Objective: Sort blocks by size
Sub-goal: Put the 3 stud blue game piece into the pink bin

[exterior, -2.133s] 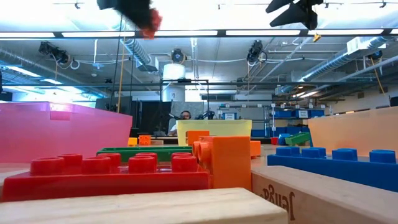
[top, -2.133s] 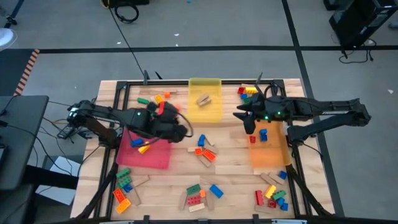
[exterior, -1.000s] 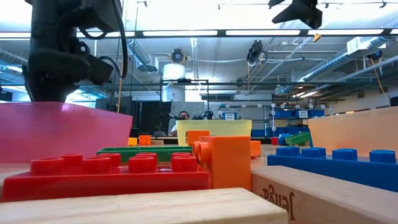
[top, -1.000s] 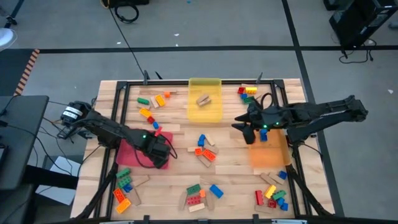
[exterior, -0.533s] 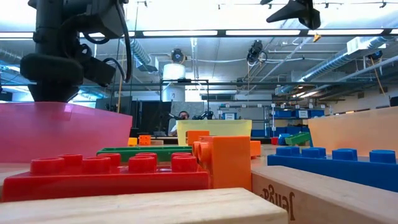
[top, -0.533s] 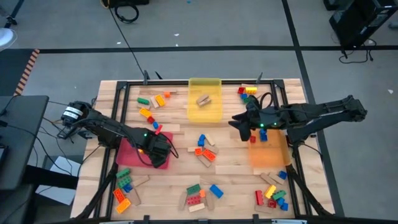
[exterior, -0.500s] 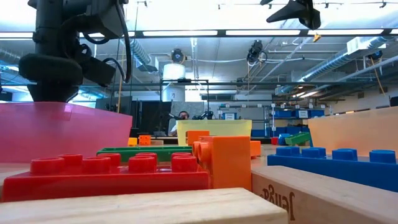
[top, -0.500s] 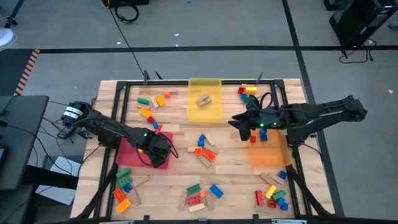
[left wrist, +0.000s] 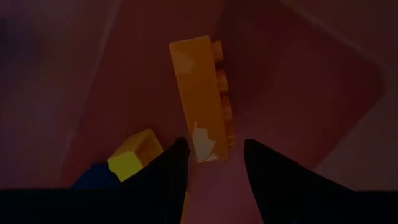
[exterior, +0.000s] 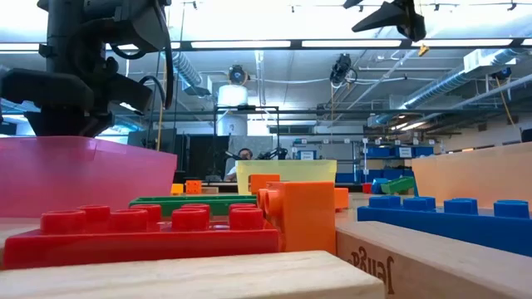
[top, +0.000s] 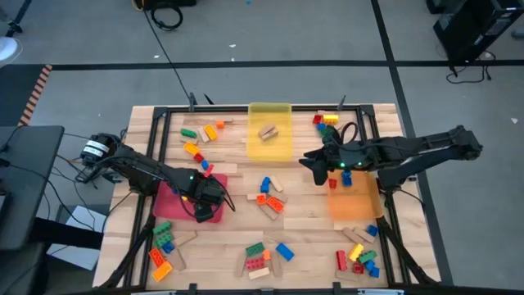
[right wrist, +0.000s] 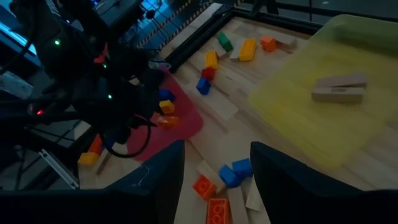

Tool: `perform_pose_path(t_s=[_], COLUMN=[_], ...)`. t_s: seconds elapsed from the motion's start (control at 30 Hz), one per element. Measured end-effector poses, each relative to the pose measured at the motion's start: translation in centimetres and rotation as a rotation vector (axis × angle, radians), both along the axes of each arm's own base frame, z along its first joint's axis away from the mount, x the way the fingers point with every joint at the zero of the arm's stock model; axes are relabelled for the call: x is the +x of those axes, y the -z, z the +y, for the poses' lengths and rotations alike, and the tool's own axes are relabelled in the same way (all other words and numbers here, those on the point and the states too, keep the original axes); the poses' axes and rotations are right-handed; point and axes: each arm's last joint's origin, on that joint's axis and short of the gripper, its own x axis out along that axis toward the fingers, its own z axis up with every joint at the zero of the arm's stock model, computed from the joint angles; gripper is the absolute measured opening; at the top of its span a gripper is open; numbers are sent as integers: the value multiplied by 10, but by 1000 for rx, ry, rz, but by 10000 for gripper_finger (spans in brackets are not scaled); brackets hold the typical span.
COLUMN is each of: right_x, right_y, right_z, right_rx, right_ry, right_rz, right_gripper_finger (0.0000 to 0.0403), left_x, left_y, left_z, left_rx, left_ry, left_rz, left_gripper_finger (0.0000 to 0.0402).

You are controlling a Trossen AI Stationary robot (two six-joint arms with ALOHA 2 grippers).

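Left gripper low over the flat red plastic tray at the table's left side; in the left wrist view its 2 dark fingers stand spread, pinching nothing, with a long orange studded plastic brick lying on the tray floor just past the fingertips and a short yellow brick beside a blue one near the left finger. Right gripper hangs above bare wood between the flat yellow tray and the flat orange tray, its fingers apart and empty. 2 plain tan wooden blocks lie in the yellow tray; a small blue brick sits on the orange tray. Loose studded bricks, mixed colours, lie in clusters: table centre, front centre, front left corner, front right corner, back left, back right. Low view: a long red brick behind a wooden block right at the lens.
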Motion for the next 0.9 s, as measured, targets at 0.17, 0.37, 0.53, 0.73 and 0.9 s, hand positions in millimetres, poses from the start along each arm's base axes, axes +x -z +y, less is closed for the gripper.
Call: perform_pose_path(t_s=[0.17, 0.37, 0.53, 0.73, 0.9], right_x=[20, 52, 84, 120, 140], right_y=[4, 16, 20, 16, 21], right_z=[3, 12, 22, 38, 54], right_rx=[52, -40, -74, -98, -26], right_ry=[20, -39, -64, -104, -196], right_rz=[-66, -87, 0, 217, 400], right_gripper_finger=[197, 196, 185, 169, 167], left_x=[1, 4, 0, -15, -23], left_y=[-1, -12, -30, -55, -69], left_z=[0, -2, 1, 7, 11], left_rx=[-3, -27, -47, -58, -46], left_ry=[78, 177, 189, 180, 170], left_rz=[2, -60, -173, -292, -377], left_gripper_finger=[165, 165, 165, 165, 165])
